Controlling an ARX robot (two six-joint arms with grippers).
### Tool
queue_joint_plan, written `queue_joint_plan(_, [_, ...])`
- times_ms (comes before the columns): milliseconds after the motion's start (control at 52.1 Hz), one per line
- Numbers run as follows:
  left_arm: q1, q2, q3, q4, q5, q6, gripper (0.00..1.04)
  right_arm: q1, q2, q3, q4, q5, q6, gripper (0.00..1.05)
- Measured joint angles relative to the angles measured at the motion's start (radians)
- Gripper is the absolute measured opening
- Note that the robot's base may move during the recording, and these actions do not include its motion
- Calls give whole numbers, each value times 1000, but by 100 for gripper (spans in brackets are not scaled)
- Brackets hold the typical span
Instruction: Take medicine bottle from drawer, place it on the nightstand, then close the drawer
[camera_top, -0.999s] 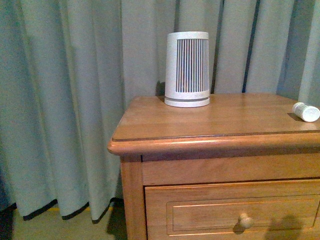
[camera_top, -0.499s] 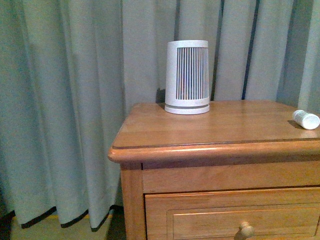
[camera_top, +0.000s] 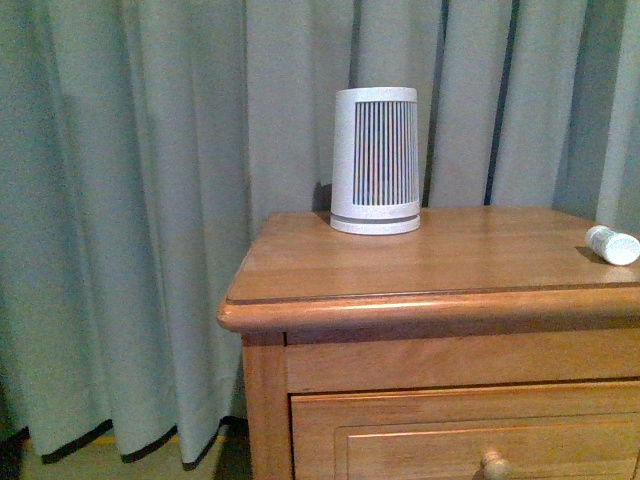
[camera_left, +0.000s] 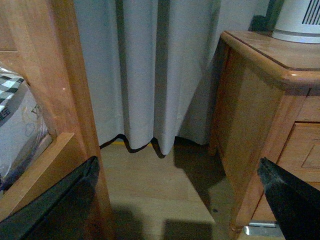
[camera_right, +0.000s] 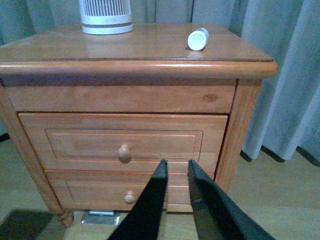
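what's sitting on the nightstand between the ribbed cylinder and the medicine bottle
Nothing: bare nightstand top between the cylinder and the bottle, in front and right wrist views.

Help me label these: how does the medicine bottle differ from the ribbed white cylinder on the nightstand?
The medicine bottle lies on its side near the nightstand's right edge; the ribbed cylinder stands upright toward the back. The bottle is much smaller. The cylinder shows dark vertical slats; the bottle looks plain. Both are white and rest on the top.

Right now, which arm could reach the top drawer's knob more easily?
Probably the right. The right gripper points at the drawer front, with the knob in its view. The left gripper hangs beside the nightstand, facing the curtain and floor.
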Motion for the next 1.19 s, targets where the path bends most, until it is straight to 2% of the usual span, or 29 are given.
queue_joint_plan(38, [0,0,0,0,1,0,98,0,-47,0,-20,0,-1,4])
queue_joint_plan(58, [0,0,0,0,1,0,98,0,-53,0,-21,0,-3,2])
queue_joint_plan(307, [0,0,0,0,3,0,98,0,-60,0,-22,0,-3,3])
queue_joint_plan(327, [0,0,0,0,2,0,98,0,-61,0,-22,0,-5,4])
queue_joint_plan(461, [0,0,0,0,3,0,98,0,-61,0,-22,0,-4,33])
queue_joint_plan(557, [0,0,0,0,3,0,98,0,-61,0,-22,0,-4,48])
queue_joint_plan(615, [0,0,0,0,3,0,98,0,-61,0,-22,0,-4,63])
queue_joint_plan(845, [0,0,0,0,3,0,98,0,-61,0,-22,0,-3,99])
queue_joint_plan(1191, [0,0,0,0,3,0,98,0,-61,0,-22,0,-4,98])
